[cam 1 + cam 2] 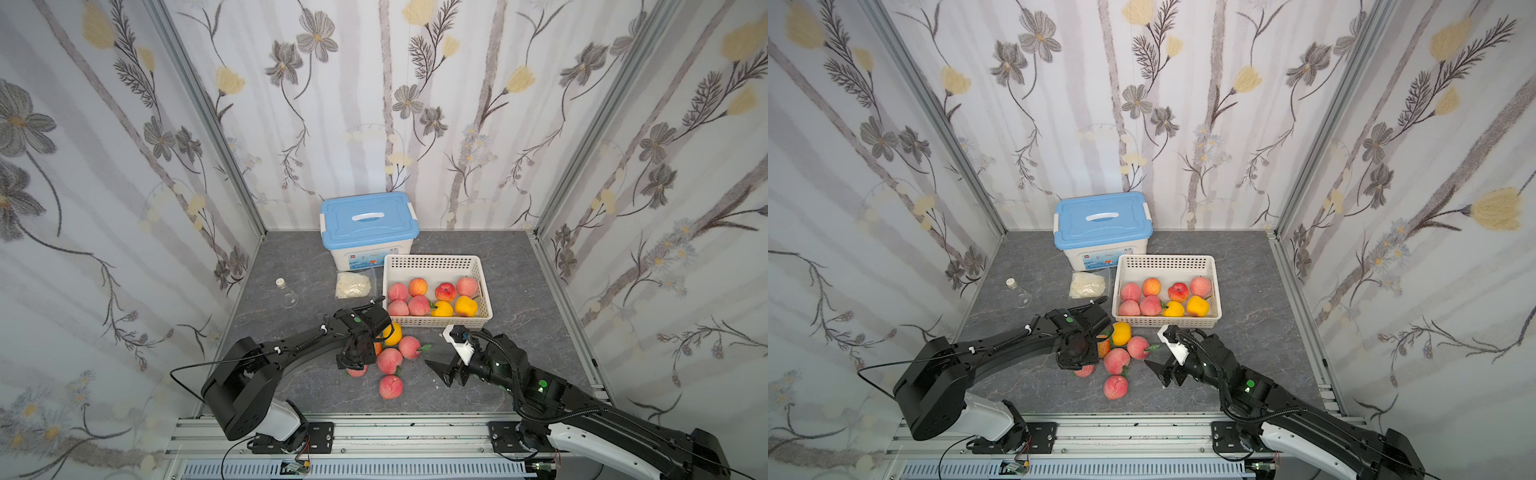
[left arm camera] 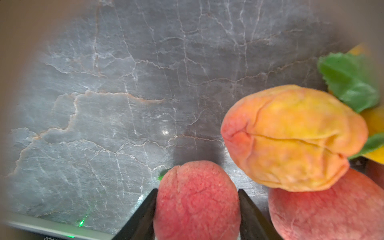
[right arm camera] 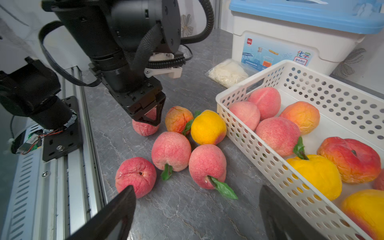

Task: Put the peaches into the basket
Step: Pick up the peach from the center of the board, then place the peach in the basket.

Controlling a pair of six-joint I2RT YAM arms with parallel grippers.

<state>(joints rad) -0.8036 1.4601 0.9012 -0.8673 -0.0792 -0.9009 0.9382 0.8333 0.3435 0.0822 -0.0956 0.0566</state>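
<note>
Pinching pink peach (image 2: 197, 204), left gripper (image 2: 197, 190); right gripper (image 3: 197, 188) spread, empty, beside basket (image 3: 259, 155) front rim; open tabletop (image 1: 309, 388) at left.

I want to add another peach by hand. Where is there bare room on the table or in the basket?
Free: the basket's far strip behind its peaches; the tabletop right of the basket; the left side around the flask. Crowded: the loose peaches in front of the basket, where the left gripper brackets one.

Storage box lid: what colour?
Light blue. The lid has a white handle and shows best in a top view.
</note>
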